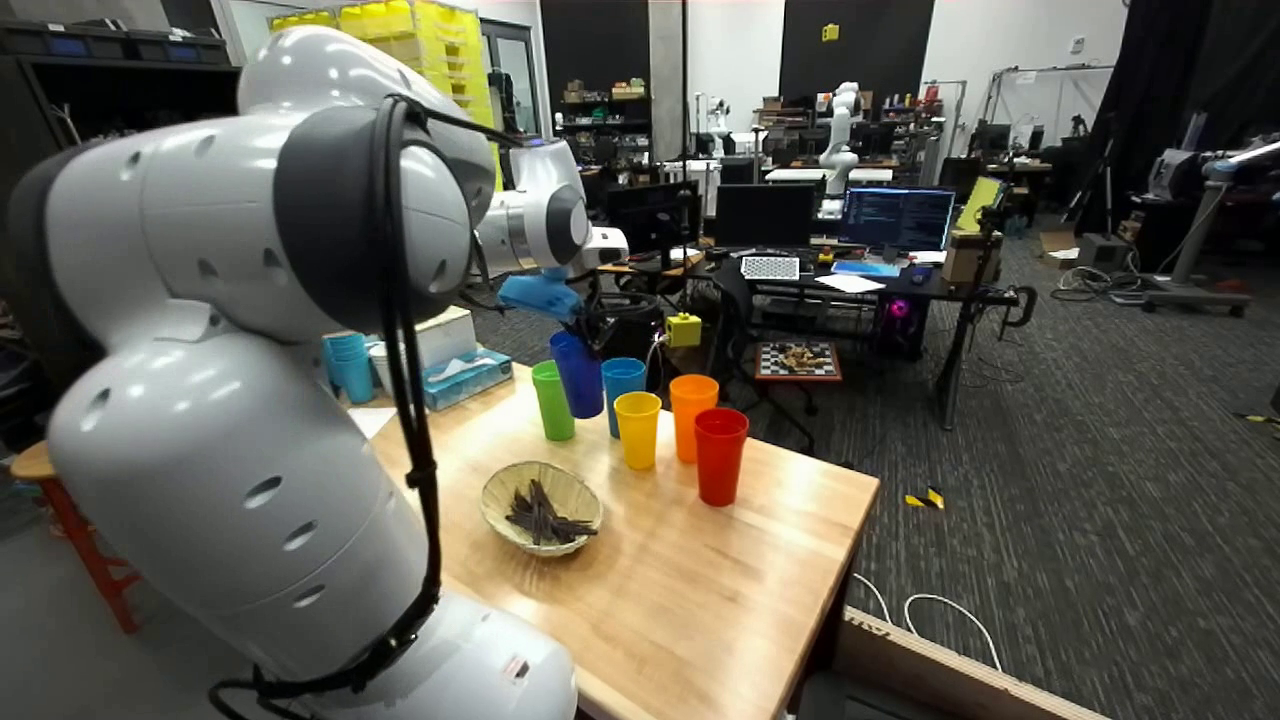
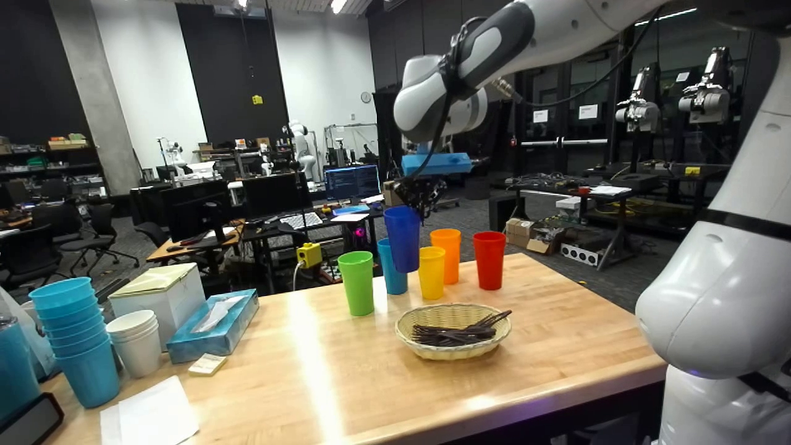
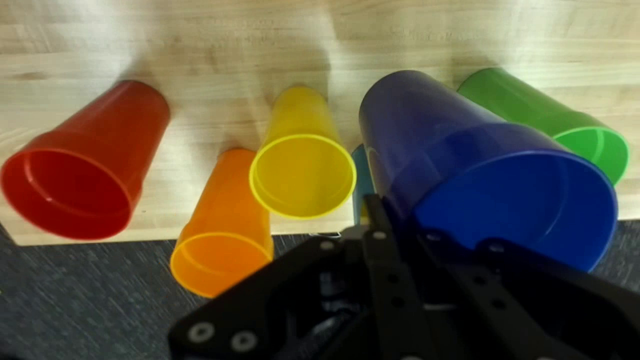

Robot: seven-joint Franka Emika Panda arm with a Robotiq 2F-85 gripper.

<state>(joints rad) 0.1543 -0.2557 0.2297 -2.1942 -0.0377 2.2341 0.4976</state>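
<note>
My gripper (image 3: 392, 217) is shut on the rim of a dark blue cup (image 3: 425, 117), one finger outside the wall and one inside. The dark blue cup hangs slightly tilted above the table in both exterior views (image 1: 577, 375) (image 2: 405, 240). A green cup (image 2: 357, 284) stands beside it. A lighter blue cup (image 1: 624, 385) stands close by, mostly hidden in the wrist view (image 3: 362, 175). A yellow cup (image 3: 300, 170), an orange cup (image 3: 225, 235) and a red cup (image 3: 95, 160) stand upright nearby on the wooden table (image 2: 278, 371).
A wicker basket (image 2: 411, 337) with dark brown utensils (image 2: 457, 334) sits nearer the robot base. A tissue box (image 2: 216, 327), a white box (image 2: 164, 303), white cups (image 2: 136, 346) and stacked light blue cups (image 2: 80, 346) stand at one end. The table edge (image 1: 800, 465) runs behind the cups.
</note>
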